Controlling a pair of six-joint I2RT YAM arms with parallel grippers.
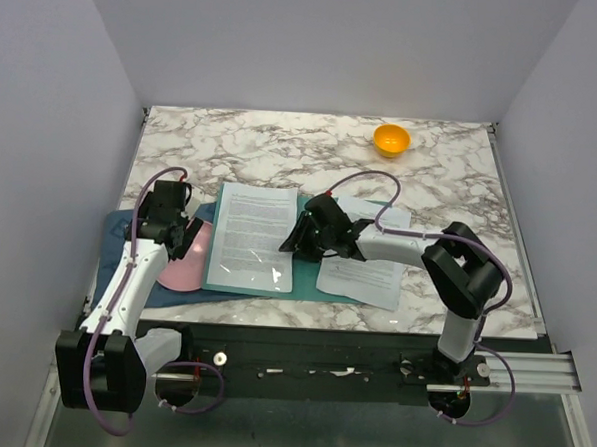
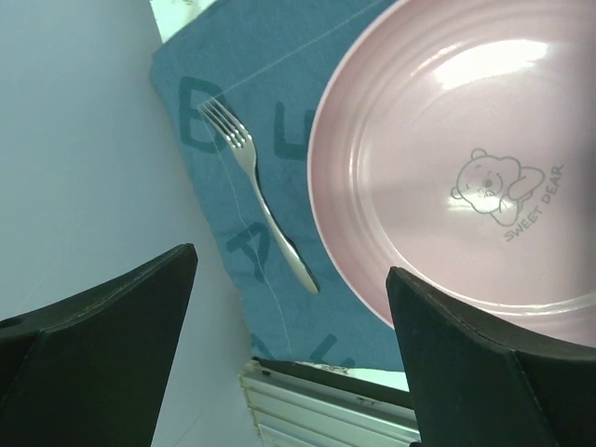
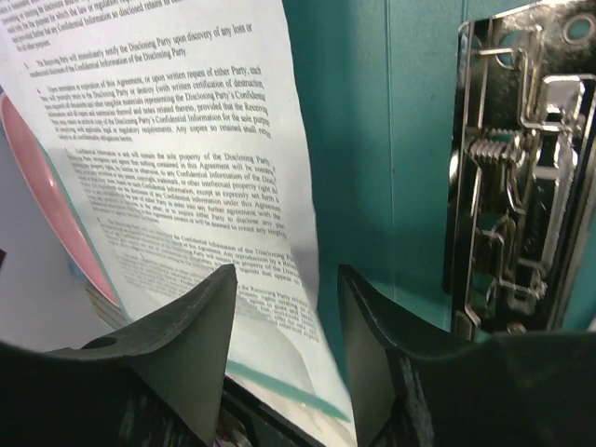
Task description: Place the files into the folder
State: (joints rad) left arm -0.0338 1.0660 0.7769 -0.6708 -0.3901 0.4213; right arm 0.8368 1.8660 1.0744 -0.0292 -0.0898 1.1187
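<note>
The teal folder (image 1: 305,282) lies open on the table. One stack of files (image 1: 254,236) rests on its left half. A second stack of files (image 1: 368,267) lies over its right side. My right gripper (image 1: 296,238) is low at the folder's spine. In the right wrist view its fingers are open (image 3: 284,275), with the right edge of the printed sheet (image 3: 168,149) running between them. Bare teal folder (image 3: 372,140) and the metal clip (image 3: 517,186) show beside it. My left gripper (image 1: 184,241) hangs open and empty (image 2: 289,261) above a pink plate.
The pink plate (image 1: 188,263) (image 2: 466,158) and a fork (image 2: 261,205) sit on a dark blue placemat (image 1: 117,249) (image 2: 223,56) left of the folder. An orange bowl (image 1: 391,139) stands at the back right. The table's near edge rail shows just below the left fingers.
</note>
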